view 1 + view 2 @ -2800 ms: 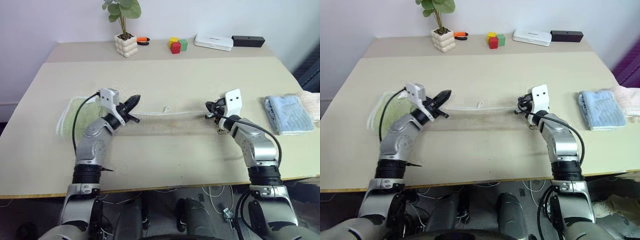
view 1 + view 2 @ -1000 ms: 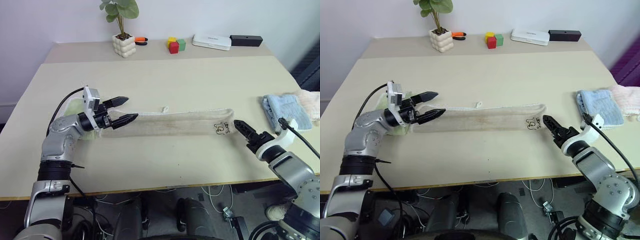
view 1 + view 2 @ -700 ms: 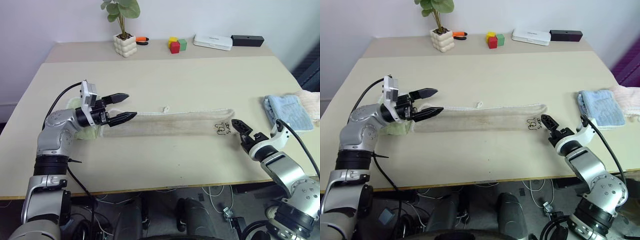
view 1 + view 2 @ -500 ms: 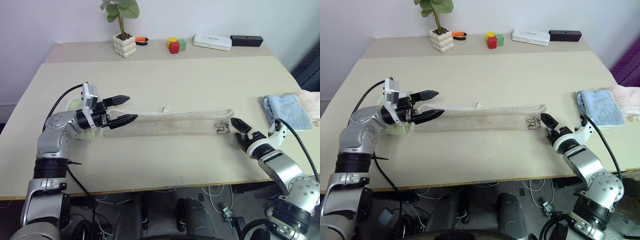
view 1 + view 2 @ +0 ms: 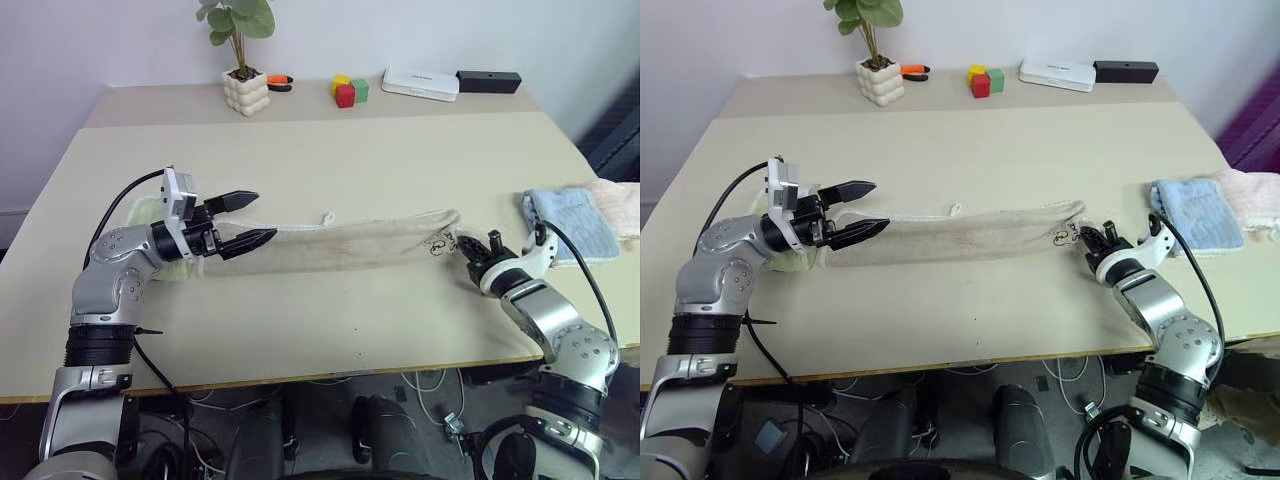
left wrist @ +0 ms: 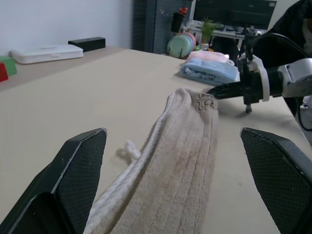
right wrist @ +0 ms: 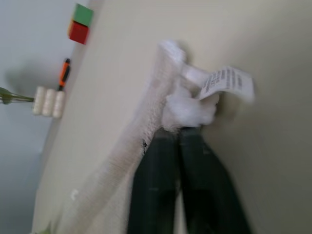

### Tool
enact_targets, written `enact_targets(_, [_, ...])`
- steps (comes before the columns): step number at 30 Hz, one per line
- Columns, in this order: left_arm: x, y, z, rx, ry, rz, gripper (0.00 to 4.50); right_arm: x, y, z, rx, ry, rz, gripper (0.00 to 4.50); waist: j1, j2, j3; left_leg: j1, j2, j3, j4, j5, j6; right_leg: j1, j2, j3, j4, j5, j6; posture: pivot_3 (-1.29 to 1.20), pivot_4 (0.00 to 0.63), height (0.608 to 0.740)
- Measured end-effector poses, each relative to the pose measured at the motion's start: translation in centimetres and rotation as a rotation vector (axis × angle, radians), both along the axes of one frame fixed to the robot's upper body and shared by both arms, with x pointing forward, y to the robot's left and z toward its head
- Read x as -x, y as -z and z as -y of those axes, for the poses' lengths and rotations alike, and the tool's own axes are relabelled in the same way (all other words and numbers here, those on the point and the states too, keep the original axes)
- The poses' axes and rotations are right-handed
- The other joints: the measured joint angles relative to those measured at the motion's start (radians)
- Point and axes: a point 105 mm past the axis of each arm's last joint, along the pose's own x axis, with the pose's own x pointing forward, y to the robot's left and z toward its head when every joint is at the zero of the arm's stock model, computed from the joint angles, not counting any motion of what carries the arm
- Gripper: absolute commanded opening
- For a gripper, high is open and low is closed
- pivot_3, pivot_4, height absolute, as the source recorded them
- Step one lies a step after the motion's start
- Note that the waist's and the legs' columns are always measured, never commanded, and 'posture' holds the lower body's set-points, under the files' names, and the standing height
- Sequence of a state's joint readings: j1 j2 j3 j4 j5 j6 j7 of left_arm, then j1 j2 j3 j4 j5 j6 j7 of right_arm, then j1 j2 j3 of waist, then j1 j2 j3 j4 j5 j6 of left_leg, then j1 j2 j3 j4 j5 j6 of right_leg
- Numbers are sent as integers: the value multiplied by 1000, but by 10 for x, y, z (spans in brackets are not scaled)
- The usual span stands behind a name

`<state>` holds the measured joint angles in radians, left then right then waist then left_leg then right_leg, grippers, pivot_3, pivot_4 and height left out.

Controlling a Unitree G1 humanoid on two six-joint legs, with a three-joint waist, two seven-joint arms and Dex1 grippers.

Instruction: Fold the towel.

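Worktop is beige, against a white wall. Towel lies in a long strip; right gripper, open a second ago, now pinches its corner, left gripper spread wide.

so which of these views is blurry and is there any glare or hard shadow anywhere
Right wrist view: smeared, the towel end and its white tag soft. Left wrist view: towel crisp, the far room softer. Head views: even light, no glare; faint soft shadows under the left gripper and right gripper.
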<state>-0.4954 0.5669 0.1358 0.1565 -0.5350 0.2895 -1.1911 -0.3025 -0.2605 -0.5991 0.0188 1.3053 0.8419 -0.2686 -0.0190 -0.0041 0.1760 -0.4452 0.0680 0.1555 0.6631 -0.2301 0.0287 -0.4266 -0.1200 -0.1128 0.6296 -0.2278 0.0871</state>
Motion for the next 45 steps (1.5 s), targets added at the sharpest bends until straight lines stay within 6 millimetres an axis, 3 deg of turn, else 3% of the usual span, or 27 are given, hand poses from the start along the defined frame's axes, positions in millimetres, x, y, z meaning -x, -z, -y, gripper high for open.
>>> enact_targets(8, [0,3,-1,1,-7,-9,4500,2,-2,7,56,11,-4,33,6,0,0,-1,0,0,0,0,0,0,0,0,-1,-1,-1,0,150,740])
enact_targets(14, [-3,6,-4,9,-17,-17,4500,27,-10,41,230,45,-46,33,7,1,1,-2,0,0,0,0,1,-2,-1,0,-1,-1,-1,0,150,740])
enact_targets(18, [-4,3,-3,14,-9,1,4500,40,-18,53,274,81,-49,33,6,1,1,-2,0,0,0,0,1,-2,-1,0,-1,-1,-1,0,150,740])
enact_targets(21, [-5,2,-1,21,-5,4,4500,43,-23,52,314,72,-38,33,6,2,1,-2,0,0,0,0,1,-2,-1,0,-1,-1,-2,0,150,740])
enact_targets(23, [-6,4,-1,25,-4,-4,4500,43,-31,49,461,29,-32,33,6,3,2,-3,0,0,0,0,1,-2,-1,0,-1,-2,-3,0,150,740])
enact_targets(28, [-6,2,0,25,7,-1,4500,34,-73,18,912,-172,145,33,7,3,2,-3,0,0,0,-1,1,-3,-1,0,-2,-2,-3,0,150,740])
enact_targets(35, [-7,2,0,25,7,1,4500,26,-83,-57,1079,-503,377,33,7,3,2,-4,0,0,0,-1,1,-3,-1,0,-2,-2,-3,0,150,740])
enact_targets(41, [-3,5,-1,19,-12,3,4500,32,-56,-113,1100,-781,446,33,8,2,3,-6,0,0,0,-1,1,-4,-1,0,-2,-2,-2,0,150,740])
enact_targets(45, [1,6,-2,11,-25,3,4500,41,-40,-130,1119,-916,468,33,9,2,3,-6,0,0,1,-1,1,-4,-1,0,-2,-2,-3,0,150,740])
